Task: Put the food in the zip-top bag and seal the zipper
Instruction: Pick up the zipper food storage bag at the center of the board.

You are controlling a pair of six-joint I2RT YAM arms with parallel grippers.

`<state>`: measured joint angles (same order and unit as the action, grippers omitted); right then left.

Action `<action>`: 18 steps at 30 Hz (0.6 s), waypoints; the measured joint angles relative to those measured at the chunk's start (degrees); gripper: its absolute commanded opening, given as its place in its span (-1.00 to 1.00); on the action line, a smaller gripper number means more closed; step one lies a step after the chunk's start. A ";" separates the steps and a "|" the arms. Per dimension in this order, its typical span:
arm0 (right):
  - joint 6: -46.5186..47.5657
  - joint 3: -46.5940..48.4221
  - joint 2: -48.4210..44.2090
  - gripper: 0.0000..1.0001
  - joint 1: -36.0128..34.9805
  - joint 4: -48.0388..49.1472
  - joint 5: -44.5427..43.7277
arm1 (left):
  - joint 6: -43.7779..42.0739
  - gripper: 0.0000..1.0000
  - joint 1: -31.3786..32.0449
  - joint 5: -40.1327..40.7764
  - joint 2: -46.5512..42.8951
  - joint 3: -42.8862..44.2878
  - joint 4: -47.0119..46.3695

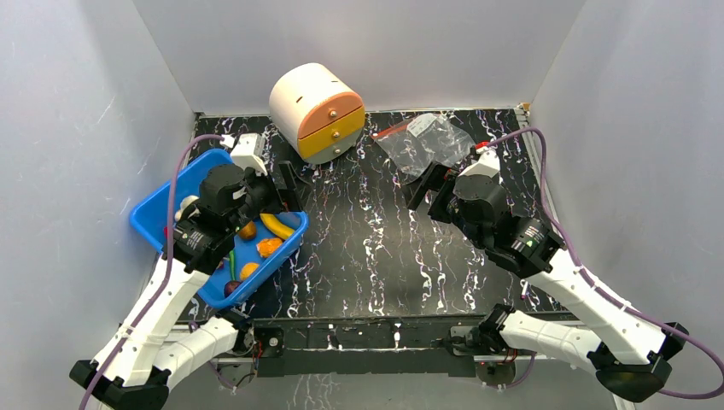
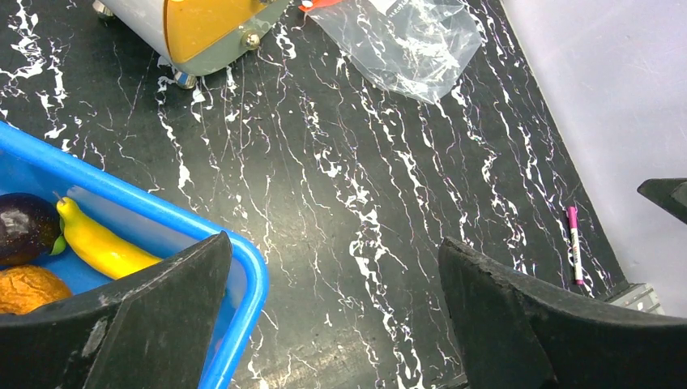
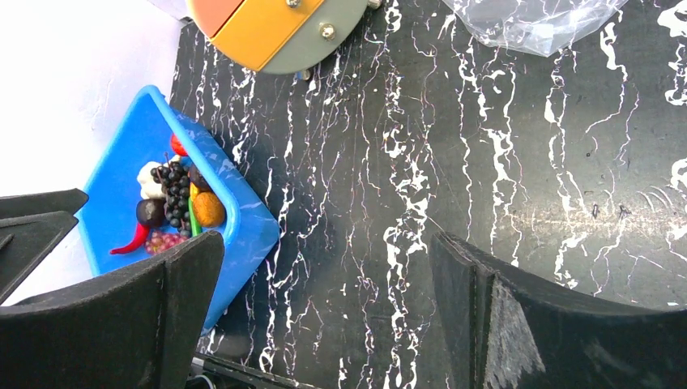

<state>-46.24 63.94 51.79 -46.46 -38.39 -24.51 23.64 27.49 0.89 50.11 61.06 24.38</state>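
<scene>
Task not yet begun: banana (image 1: 277, 225) and other food kept in blue bin (image 1: 149, 218); zip-top bag (image 1: 431, 143) left unfilled, zipper (image 1: 390, 131) sealing outstanding. Left gripper (image 2: 336, 316) and right gripper (image 3: 324, 308) spread wide, nothing grasped.

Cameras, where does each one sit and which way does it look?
Top external: high behind the arms, looking down at the table; both arms show.
Left wrist: on the left arm over the blue bin, facing the zip-top bag; the open left gripper shows.
Right wrist: on the right arm, looking down across the table toward the bin; the open right gripper shows.
Both wrist views share bin, bag and round drawer box.
</scene>
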 measured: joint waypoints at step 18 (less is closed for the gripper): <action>1.92 -1.62 1.66 0.82 0.00 4.20 -2.99 | -0.68 0.97 0.00 1.77 0.00 -1.60 -0.46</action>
<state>-44.31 62.33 53.45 -46.46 -34.20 -27.51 22.96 27.49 2.66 50.11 59.46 23.92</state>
